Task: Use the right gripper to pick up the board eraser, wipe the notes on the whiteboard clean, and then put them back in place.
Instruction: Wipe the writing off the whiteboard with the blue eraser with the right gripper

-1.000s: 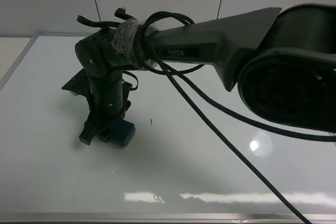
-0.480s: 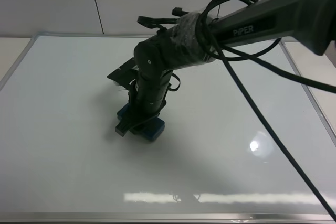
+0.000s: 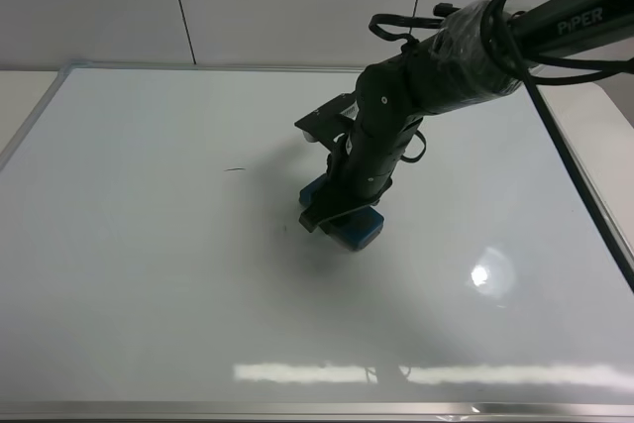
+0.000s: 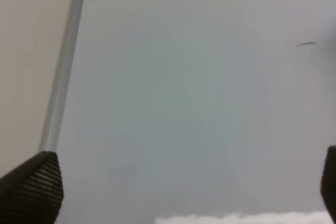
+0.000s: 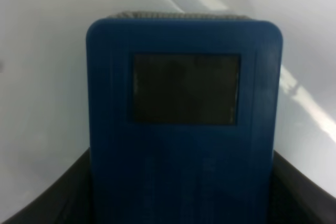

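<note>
My right gripper (image 3: 340, 217) is shut on the blue board eraser (image 3: 355, 229) and presses it flat on the whiteboard (image 3: 149, 274) a little right of the middle. In the right wrist view the eraser (image 5: 184, 129) fills the frame, one dark patch on top, with a black jaw at each lower corner. Of the notes, only a short thin black stroke (image 3: 235, 169) shows, left of the eraser; it also shows in the left wrist view (image 4: 306, 44). My left gripper (image 4: 178, 192) is open and empty above the board's left part.
The whiteboard's silver frame (image 3: 30, 126) runs along the left edge and shows in the left wrist view (image 4: 63, 77). Black cables (image 3: 555, 156) hang from the right arm over the board's right side. A light glare spot (image 3: 490, 272) lies at the lower right.
My right gripper has slid the eraser from the board's left-middle rightwards across it. The arm has drawn back to the right, and a short stroke left of the eraser has come into view.
</note>
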Tool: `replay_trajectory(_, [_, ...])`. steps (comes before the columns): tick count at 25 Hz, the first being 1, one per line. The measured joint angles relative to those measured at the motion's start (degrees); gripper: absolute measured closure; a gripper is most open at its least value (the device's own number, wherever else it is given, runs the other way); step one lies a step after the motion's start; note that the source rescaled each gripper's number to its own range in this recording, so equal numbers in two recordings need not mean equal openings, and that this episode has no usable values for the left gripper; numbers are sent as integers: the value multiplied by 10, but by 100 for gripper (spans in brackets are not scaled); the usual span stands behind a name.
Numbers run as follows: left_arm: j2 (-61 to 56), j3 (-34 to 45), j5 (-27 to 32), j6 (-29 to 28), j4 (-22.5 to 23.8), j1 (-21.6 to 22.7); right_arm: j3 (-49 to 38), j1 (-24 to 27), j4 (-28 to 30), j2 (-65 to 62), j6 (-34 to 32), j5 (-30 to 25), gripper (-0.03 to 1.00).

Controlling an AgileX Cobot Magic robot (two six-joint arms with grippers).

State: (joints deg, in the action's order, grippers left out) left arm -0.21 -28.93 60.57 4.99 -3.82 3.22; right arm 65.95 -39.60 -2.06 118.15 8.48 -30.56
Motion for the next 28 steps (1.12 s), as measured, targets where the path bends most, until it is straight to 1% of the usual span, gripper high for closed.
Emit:
replay_trajectory(8, [0, 0, 0, 0, 0, 0, 0, -5, 5, 0, -10, 1, 96])
replay_trajectory(12, [0, 0, 0, 0, 0, 0, 30, -16, 12, 7, -26, -34, 96])
replay_trajectory(15, [0, 0, 0, 0, 0, 0, 60, -38, 13, 15, -35, -53, 96])
replay_trajectory(18, [0, 0, 0, 0, 0, 0, 83, -73, 9, 25, -41, -51, 96])
replay_trajectory(21, [0, 0, 0, 0, 0, 0, 102, -94, -2, 35, -43, -39, 96])
replay_trajectory(24, [0, 0, 0, 0, 0, 0, 145, -99, -5, 60, -48, -51, 96])
replay_trajectory(28, [0, 0, 0, 0, 0, 0, 246, -100, -1, 113, -50, -112, 96])
